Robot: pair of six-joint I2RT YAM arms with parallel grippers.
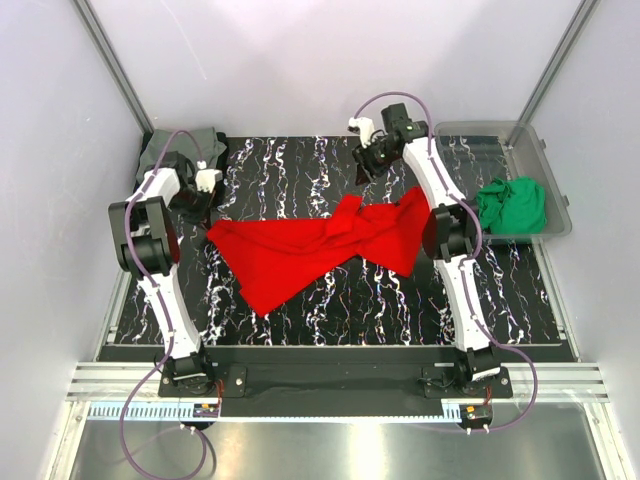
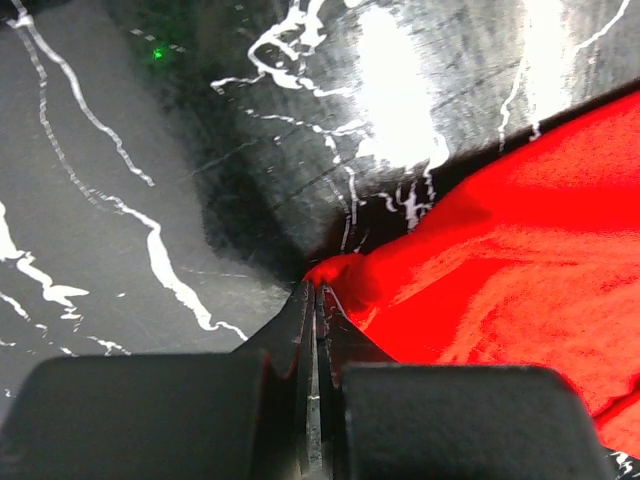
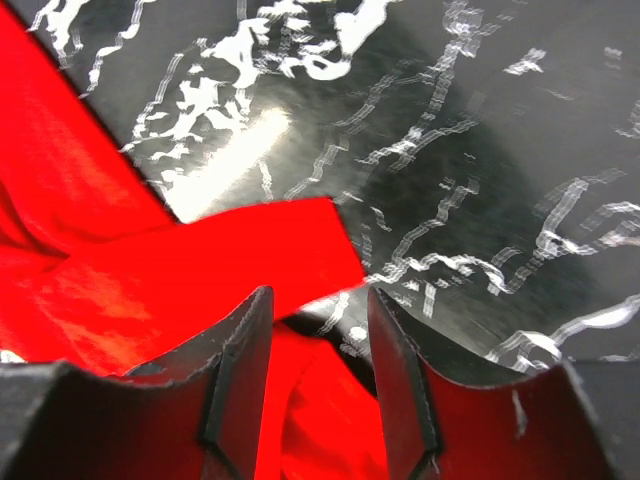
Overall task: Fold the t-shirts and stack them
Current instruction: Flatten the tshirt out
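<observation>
The red t-shirt (image 1: 290, 255), rumpled across the middle of the surface (image 1: 400, 300), is pinched only at its corner by the left gripper (image 2: 315, 290) while the right gripper (image 3: 320, 300) is spread over a loose fold, so the corner could be lost if pulled.

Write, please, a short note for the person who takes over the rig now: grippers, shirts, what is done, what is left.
Left gripper: shut, pinching a corner of the red shirt.
Right gripper: open over the red shirt's far side, holding nothing.
Green shirt: crumpled in the bin, on the right.
Grey shirt: far left corner, partly hidden.
Done: grey shirt folded.
Left: flatten and fold red, then green, then stack.
</observation>
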